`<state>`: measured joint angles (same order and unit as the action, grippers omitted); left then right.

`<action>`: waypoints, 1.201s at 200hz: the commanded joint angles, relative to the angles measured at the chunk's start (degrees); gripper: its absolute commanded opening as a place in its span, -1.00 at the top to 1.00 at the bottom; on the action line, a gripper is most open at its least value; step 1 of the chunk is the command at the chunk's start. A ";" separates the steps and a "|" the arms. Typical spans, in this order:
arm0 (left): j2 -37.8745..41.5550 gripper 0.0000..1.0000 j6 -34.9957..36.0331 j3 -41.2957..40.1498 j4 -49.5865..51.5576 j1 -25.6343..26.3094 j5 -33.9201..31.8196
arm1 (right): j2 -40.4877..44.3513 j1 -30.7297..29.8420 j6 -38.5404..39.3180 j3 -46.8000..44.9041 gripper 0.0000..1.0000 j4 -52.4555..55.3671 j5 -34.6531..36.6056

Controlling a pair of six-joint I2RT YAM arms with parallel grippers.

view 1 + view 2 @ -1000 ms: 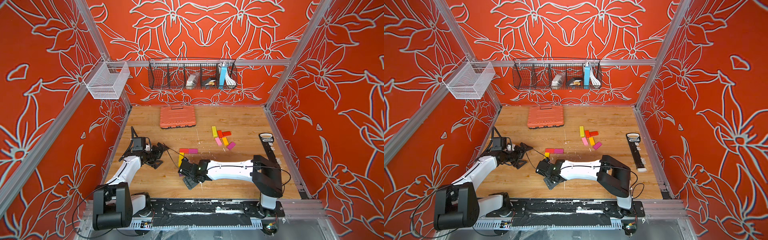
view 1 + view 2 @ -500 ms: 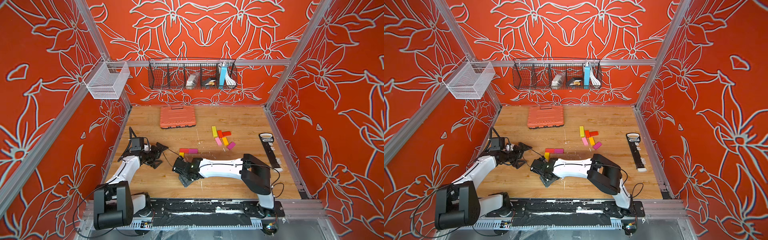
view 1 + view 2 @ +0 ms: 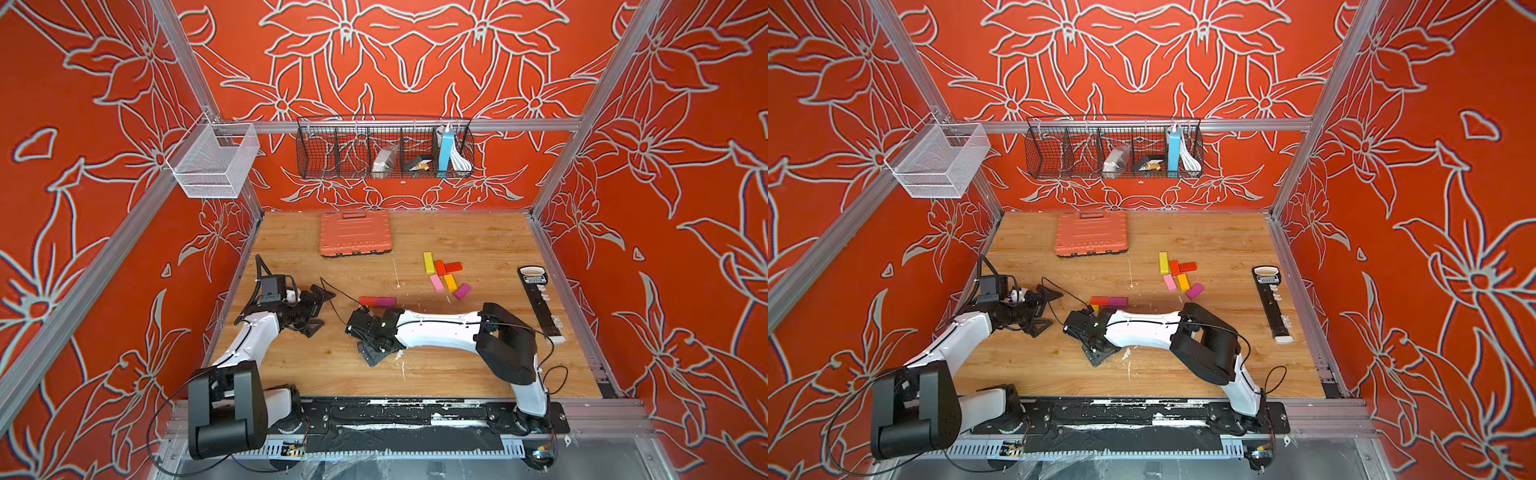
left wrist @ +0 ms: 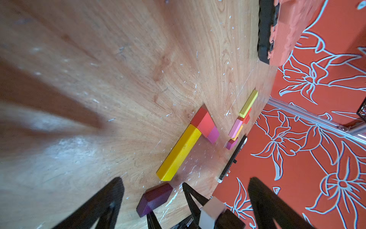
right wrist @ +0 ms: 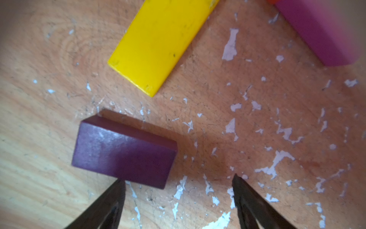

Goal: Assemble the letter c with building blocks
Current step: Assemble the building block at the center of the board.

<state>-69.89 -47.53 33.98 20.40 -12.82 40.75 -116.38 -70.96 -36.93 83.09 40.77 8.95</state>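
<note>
Right tool (image 5: pixel 178 178) has shifted leftward, jaws apart by a glossy dark-purple block (image 5: pixel 124 152); left tool (image 3: pixel 326 311) gapes too.

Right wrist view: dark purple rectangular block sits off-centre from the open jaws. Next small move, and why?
Probably slide the right gripper sideways until its open jaws straddle the dark purple rectangular block. The block lies flat by one fingertip, apart from the end of the long yellow block, so the C's corner looks unjoined.
</note>
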 commanded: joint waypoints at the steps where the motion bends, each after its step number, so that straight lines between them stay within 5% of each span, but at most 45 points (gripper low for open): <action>1: -0.56 -0.97 0.86 -0.72 -0.36 -0.51 1.08 | -1.65 0.14 -0.60 2.21 -0.75 1.14 0.54; 240: -0.25 -0.97 0.77 -1.30 -0.88 -0.65 1.52 | -2.89 1.54 -2.25 4.61 -0.72 -1.23 -3.02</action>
<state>-70.04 -47.51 33.63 19.97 -13.13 41.28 -119.00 -69.63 -38.15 86.96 39.81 6.68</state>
